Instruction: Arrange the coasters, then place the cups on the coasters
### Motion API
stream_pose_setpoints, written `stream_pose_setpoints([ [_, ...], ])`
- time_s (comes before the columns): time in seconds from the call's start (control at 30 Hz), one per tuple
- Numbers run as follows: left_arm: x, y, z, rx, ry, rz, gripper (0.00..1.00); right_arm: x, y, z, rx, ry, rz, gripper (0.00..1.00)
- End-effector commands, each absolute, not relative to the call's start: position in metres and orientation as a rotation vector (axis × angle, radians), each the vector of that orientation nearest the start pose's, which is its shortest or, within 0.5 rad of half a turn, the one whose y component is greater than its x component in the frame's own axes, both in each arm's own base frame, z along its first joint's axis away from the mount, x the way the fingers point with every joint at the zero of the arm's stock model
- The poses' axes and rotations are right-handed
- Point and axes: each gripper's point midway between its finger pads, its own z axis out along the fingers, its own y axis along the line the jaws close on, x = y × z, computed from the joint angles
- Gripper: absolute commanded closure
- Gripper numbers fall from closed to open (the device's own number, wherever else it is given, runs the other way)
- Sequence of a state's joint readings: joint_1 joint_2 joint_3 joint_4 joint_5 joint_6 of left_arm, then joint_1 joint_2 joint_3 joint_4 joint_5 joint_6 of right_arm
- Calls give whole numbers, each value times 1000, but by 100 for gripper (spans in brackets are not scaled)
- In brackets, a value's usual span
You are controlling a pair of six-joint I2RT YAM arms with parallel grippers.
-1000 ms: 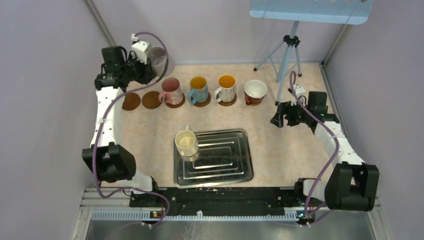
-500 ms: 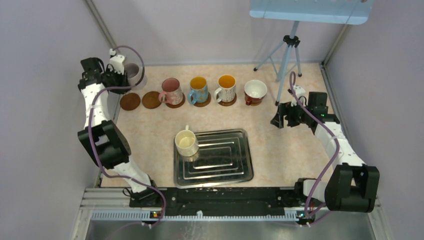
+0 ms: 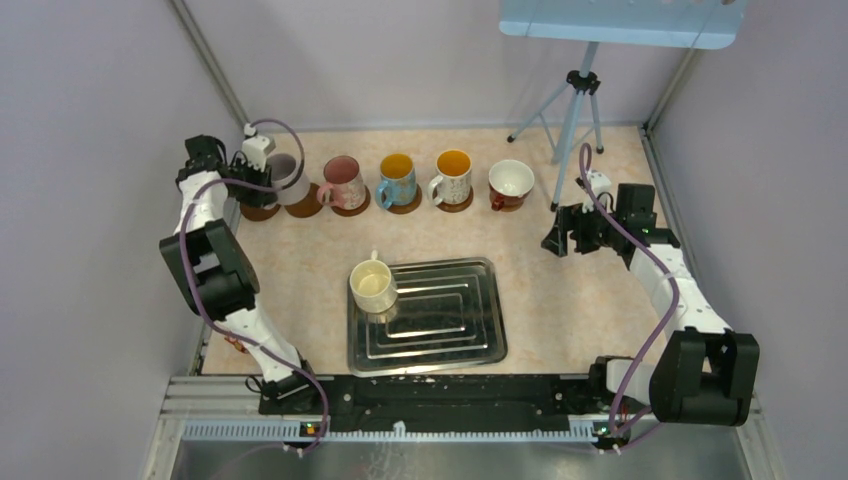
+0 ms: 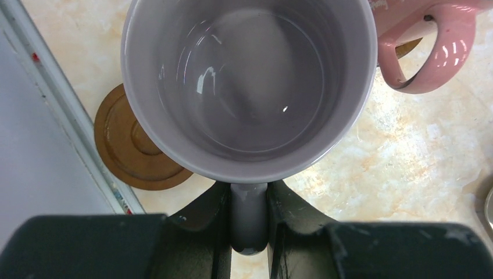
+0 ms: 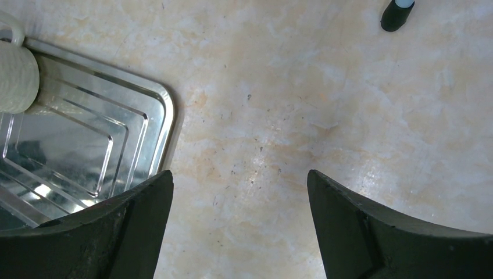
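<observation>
My left gripper (image 4: 249, 197) (image 3: 258, 176) is shut on the handle of the pale lilac cup (image 4: 250, 87) (image 3: 285, 176). It holds the cup upright at the left end of the row, beside the pink cup (image 3: 343, 182) (image 4: 430, 46) and over a brown coaster (image 3: 306, 205). I cannot tell whether the lilac cup rests on that coaster. Another brown coaster (image 4: 131, 151) (image 3: 260, 212) lies bare to its left. The blue-handled cup (image 3: 397, 180), the orange-inside cup (image 3: 452, 177) and the red cup (image 3: 510, 183) stand on coasters. My right gripper (image 5: 239, 197) (image 3: 562, 238) hangs open over bare table.
A cream cup (image 3: 372, 285) (image 5: 14, 70) stands at the left end of the silver tray (image 3: 450, 320) (image 5: 87, 133) in the table's middle. A tripod (image 3: 575, 100) stands at the back right, one foot (image 5: 398, 13) near my right gripper. The left wall is close to my left arm.
My left arm has carried the lilac cup from up near the back-left corner down to the row, beside the pink cup. The right arm has not moved.
</observation>
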State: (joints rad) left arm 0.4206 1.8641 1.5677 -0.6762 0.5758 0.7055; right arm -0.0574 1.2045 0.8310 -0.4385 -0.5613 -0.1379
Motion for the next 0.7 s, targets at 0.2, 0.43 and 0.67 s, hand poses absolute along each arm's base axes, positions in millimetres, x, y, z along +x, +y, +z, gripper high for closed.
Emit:
stream_pose_setpoints([
  [0.2,480,115,141,703,2115,-214,100,311,67,142,-365,2230,538,16],
  [0.43,482,116,125,730,2133,-236,100,312,66,140,-361,2236,532,16],
  [0.67,486,114,117,749,2132,-236,97,312,66,137,-357,2245,530,16],
])
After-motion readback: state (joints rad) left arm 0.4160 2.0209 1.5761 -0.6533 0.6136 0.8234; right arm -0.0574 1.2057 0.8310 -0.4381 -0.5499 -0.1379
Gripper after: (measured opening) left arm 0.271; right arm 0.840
